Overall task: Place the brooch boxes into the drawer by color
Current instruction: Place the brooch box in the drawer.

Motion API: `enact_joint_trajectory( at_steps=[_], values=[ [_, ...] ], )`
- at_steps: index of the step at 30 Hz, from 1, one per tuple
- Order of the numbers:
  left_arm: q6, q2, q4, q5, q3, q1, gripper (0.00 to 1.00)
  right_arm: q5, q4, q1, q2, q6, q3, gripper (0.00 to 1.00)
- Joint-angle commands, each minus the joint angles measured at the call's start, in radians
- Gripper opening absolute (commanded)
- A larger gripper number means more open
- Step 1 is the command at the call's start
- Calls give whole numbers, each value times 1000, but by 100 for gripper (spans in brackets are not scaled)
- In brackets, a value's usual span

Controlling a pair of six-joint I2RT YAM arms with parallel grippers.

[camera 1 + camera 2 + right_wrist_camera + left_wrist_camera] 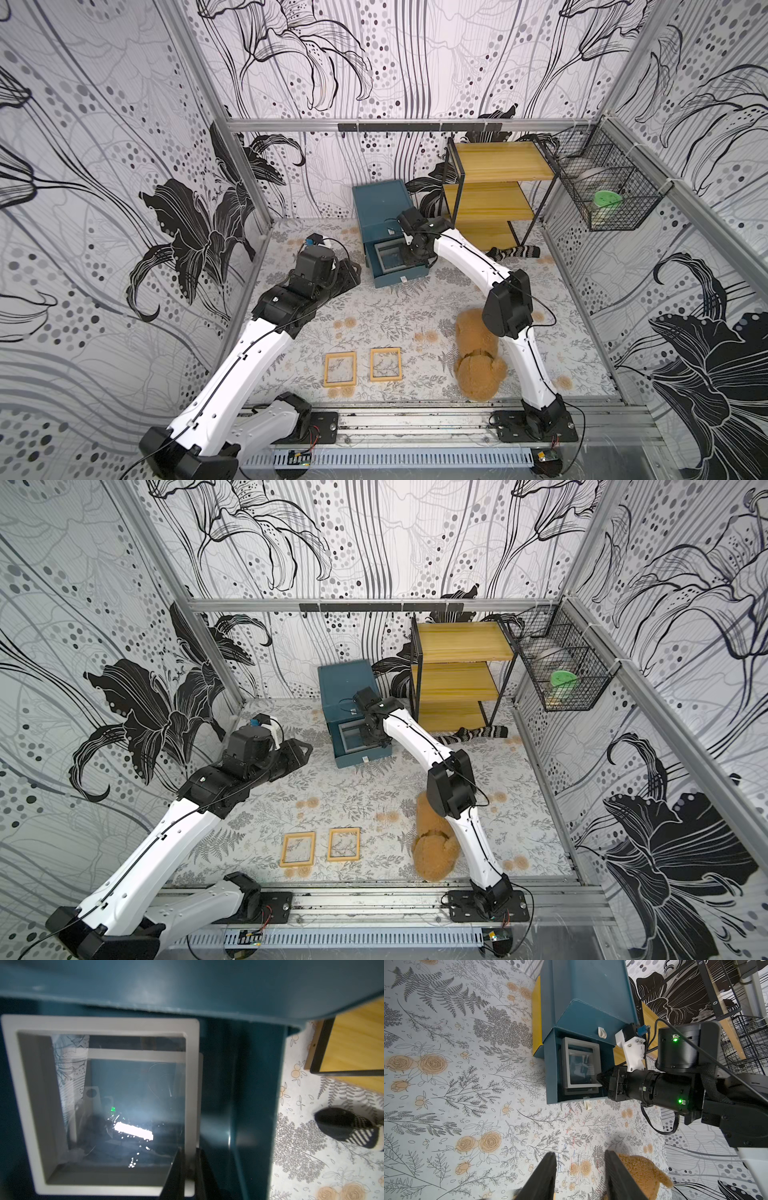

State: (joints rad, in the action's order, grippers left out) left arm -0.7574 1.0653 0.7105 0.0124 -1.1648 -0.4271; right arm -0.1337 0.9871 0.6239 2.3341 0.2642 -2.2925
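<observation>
Close to the front, a yellow box [340,369] and a second yellow box [386,364] are lying side by side on the flowery table [415,299]. A brown teddy bear [478,365] is lying near them, partly hiding under the right arm. Farther back, the left claw [581,1174] is hanging spread apart, holding nothing. The right claw [189,1174] is pinching the edge of a grey box [104,1024] sitting on another grey box [135,1054] inside the pulled-out drawer [401,276] of the blue chest [380,208]. Past it, a yellow shelf [494,166] is standing by the wall, with a stripy sock [515,251] lying at its foot.
</observation>
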Motion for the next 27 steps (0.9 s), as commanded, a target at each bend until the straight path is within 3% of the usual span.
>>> enact_joint_trajectory(
  at_steps=[1, 5, 12, 18, 27],
  values=[
    [20, 8, -44, 12, -10, 7, 43, 9, 22, -2, 10, 10, -28, 14],
    [22, 15, -51, 15, -14, 11, 43, 6, 25, -3, 1, 17, -27, 23],
    [24, 30, -59, 26, -26, 23, 43, -6, 26, -2, -36, 31, -41, 24],
    [16, 71, -103, 66, -46, 63, 51, 2, 11, -3, -110, 70, -38, 24],
    [-30, 198, -226, 162, -80, 165, 60, 110, -197, -3, -416, 268, 361, 24]
  ],
)
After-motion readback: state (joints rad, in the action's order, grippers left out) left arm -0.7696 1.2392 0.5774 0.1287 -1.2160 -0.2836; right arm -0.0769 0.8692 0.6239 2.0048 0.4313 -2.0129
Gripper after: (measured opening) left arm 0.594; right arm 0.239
